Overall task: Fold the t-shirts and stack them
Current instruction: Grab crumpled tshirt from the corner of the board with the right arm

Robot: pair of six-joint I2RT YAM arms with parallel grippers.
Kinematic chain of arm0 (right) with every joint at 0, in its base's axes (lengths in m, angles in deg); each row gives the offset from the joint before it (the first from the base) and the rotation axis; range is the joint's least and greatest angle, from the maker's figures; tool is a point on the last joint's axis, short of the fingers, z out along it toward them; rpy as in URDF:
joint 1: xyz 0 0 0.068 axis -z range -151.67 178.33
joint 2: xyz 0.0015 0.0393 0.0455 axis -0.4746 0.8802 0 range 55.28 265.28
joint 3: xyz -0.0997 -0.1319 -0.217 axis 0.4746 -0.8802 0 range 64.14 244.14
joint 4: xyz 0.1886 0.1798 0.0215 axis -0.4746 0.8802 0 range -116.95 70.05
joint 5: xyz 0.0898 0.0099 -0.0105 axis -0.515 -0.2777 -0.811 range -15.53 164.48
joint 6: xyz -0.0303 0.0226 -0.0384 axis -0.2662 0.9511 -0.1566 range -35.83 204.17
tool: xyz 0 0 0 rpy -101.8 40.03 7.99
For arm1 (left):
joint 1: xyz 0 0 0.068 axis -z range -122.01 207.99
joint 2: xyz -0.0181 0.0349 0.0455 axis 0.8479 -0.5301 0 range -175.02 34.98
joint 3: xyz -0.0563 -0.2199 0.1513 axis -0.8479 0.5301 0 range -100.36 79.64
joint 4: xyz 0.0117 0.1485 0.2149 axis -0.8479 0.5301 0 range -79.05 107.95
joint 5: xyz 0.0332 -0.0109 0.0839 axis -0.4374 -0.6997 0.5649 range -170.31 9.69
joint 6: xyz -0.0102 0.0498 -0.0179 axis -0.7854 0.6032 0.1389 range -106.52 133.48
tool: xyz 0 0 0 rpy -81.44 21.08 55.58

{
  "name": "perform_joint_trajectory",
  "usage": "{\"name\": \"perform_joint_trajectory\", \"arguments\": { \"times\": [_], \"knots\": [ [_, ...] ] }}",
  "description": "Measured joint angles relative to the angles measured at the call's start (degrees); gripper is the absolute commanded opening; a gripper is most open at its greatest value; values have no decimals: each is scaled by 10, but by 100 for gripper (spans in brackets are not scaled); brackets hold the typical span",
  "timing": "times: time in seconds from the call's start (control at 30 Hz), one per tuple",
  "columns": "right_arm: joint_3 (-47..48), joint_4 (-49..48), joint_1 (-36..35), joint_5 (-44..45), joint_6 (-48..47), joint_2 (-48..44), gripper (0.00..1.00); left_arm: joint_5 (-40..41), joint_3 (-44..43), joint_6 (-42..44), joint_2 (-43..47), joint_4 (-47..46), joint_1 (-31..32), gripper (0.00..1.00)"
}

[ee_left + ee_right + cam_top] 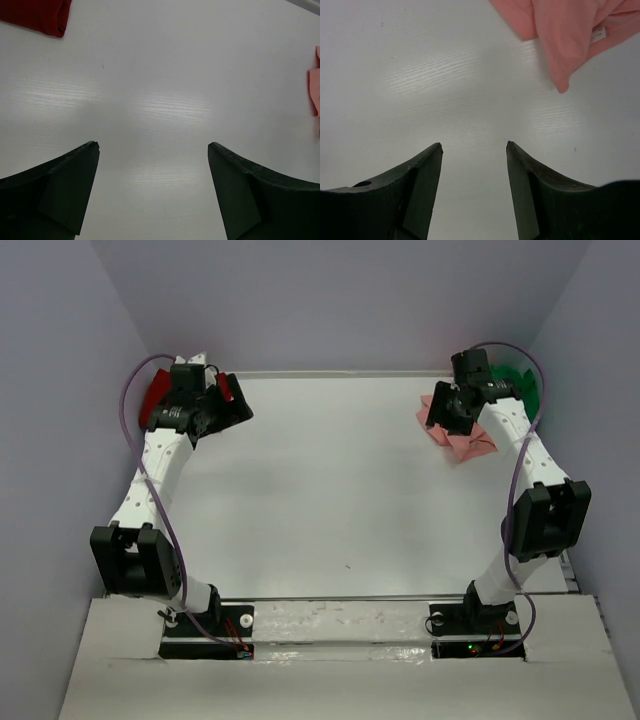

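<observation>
Right claw [474, 144]: jaws apart, nothing between them, hanging over bare desk [420, 75] just short of the pink shirt [560, 35]. The shirt lies crumpled at the far right of the desk, with a pointed fold and a white label [598, 35] toward the claw. Left claw [152, 145]: jaws wide apart and empty, over bare desk at the far left, red shirt [37, 15] near it. Green shirt [522, 385] sits in the far right corner, behind the pink one.

Step in hand, as I judge it: take hold of the pink shirt and bring it onto open desk for folding. To do it well:
- Go in low at the near pointed fold.
- Pinch an edge rather than a bunched lump, and clamp firmly before lifting.
- Draw the shirt toward the centre so it spreads.
- The left claw is well apart and would need to come across for a second corner.

Hard to make out:
- From above, the right arm covers much of the pink shirt. I cannot tell collar, sleeves and hem apart.
- The green shirt is mostly behind the arm.
- The red shirt is cut off in the wrist view and partly hidden from above.
- Whether the red or green shirt is folded, I cannot tell.
</observation>
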Motion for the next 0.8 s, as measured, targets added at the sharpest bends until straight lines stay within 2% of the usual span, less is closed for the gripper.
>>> {"name": "perform_joint_trajectory", "arguments": {
  "times": [0.1, 0.13, 0.23, 0.37, 0.5, 0.57, 0.8],
  "knots": [
    [-8, 7, 0, 14, 6, -1, 71, 0, 0, 0, -4, 0, 0, 99],
    [-16, 9, 2, 16, 9, -2, 78, 0, 0, -1, -5, 0, 0, 99],
    [-52, 2, 15, 4, 21, -4, 85, 0, 0, -4, -5, -3, 0, 99],
    [-150, -34, 105, -67, 46, -10, 86, -1, 14, -9, -4, -17, 0, 99],
    [-161, -47, 164, -79, 57, 6, 85, -2, 32, -13, -4, -20, 0, 99],
    [-147, -54, 164, -79, 57, 21, 81, -3, 35, -14, -4, -21, 0, 99],
    [-72, -89, 151, -78, 57, 104, 80, -3, 35, -15, -4, -23, 0, 99]
  ]
}}
